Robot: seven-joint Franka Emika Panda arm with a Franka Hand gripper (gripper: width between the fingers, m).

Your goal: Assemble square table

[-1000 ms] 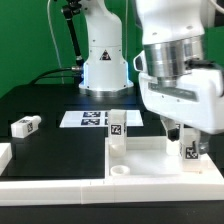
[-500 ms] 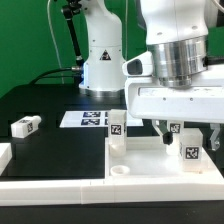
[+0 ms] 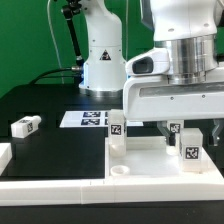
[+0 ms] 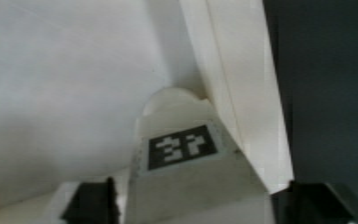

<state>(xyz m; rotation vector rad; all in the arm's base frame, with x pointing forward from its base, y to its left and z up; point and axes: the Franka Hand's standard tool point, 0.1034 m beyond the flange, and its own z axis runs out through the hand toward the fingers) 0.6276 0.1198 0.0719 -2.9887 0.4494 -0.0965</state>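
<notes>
The white square table top point(image 3: 150, 158) lies at the exterior view's right, rim up. Three tagged white legs stand on it: one point(image 3: 117, 125) at its far-left corner, one point(image 3: 176, 128) also at the back, one point(image 3: 190, 151) at the right. A fourth leg point(image 3: 25, 126) lies loose on the black table at the left. My gripper point(image 3: 190, 135) hangs open just above the right leg, a finger on each side and clear of it. In the wrist view that leg point(image 4: 185, 150) stands by the top's rim point(image 4: 238, 90), between my dark fingertips point(image 4: 98, 203).
The marker board point(image 3: 88, 119) lies flat behind the table top. A long low white border wall point(image 3: 60, 188) runs along the front. The arm's white base point(image 3: 100, 60) stands at the back.
My gripper was already open near the right leg a second ago. It has moved a little sideways; the leg stays standing on the table top.
</notes>
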